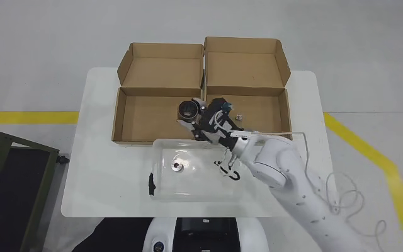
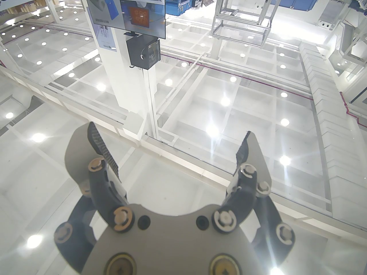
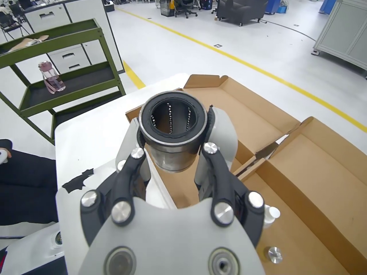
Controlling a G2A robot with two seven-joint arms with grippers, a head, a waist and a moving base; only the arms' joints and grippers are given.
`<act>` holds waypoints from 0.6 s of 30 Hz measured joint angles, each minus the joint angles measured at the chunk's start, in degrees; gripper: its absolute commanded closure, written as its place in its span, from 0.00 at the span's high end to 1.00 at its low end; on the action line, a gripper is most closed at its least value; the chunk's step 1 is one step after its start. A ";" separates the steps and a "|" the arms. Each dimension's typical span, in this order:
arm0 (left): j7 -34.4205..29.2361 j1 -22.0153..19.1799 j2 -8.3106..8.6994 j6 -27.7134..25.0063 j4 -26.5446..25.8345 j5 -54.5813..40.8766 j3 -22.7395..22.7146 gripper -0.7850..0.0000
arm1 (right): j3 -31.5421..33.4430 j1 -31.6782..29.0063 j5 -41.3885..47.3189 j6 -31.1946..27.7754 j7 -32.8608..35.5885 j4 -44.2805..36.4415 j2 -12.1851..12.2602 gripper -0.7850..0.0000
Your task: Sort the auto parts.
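The right gripper [image 3: 175, 128] clamps a linear bearing [image 3: 173, 115] (ball rows visible inside) above the left cardboard box [image 1: 141, 120]; the left gripper [image 2: 171, 144] stands spread wide.

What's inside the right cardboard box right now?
One small silver round metal part lies on the brown cardboard box floor. The right gripper, holding a black cylindrical bearing, hides its left end.

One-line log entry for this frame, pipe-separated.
right gripper shut on cylindrical bearing | bearing over left cardboard box | left gripper open, holding nothing | small silver part in clear tray
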 measured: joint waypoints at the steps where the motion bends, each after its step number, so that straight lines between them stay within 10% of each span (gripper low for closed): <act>1: 0.00 0.00 0.00 0.00 0.00 0.00 0.00 1.00 | -0.88 0.79 -0.48 0.77 -0.07 1.26 -0.31 0.00; 18: 0.00 0.00 0.00 0.00 0.00 0.00 0.00 1.00 | -11.60 10.80 -6.84 10.02 4.52 15.95 -5.27 0.00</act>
